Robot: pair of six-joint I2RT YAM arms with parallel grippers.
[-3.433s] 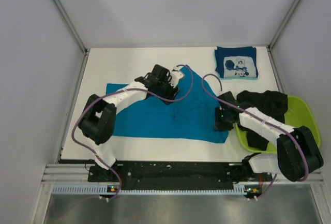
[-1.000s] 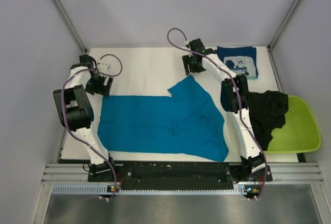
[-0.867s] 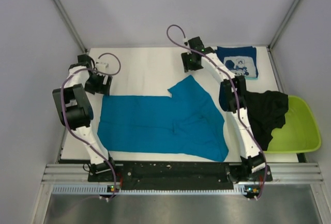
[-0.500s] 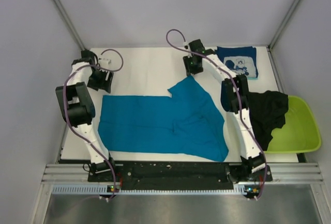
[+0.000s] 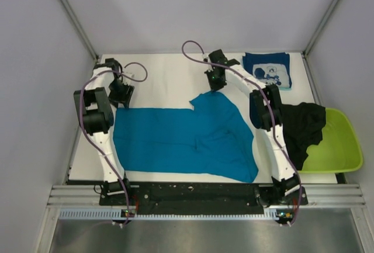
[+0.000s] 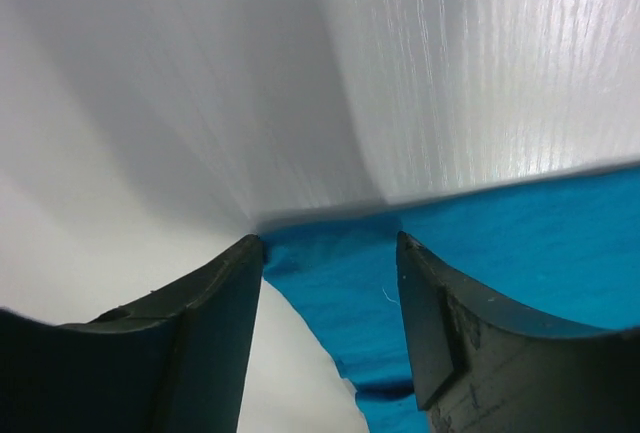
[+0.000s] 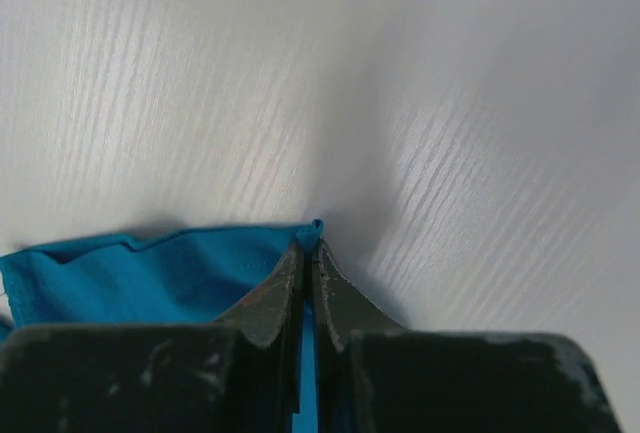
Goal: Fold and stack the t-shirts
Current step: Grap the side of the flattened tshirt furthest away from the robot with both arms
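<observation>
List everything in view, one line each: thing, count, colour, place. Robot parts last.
teal t-shirt: 1, teal-blue, spread flat mid-table
navy t-shirt: 1, navy with white print, folded, far right corner
black t-shirt: 1, black, crumpled over the basin's left rim
basin: 1, lime green, right edge
table: 1, white
left gripper: 1, black, open, straddling the teal t-shirt's far left corner
right gripper: 1, black, shut on the teal t-shirt's far tip

Lime-green basin [image 5: 342, 142] sits at the white table's [image 5: 163, 75] right edge.
</observation>
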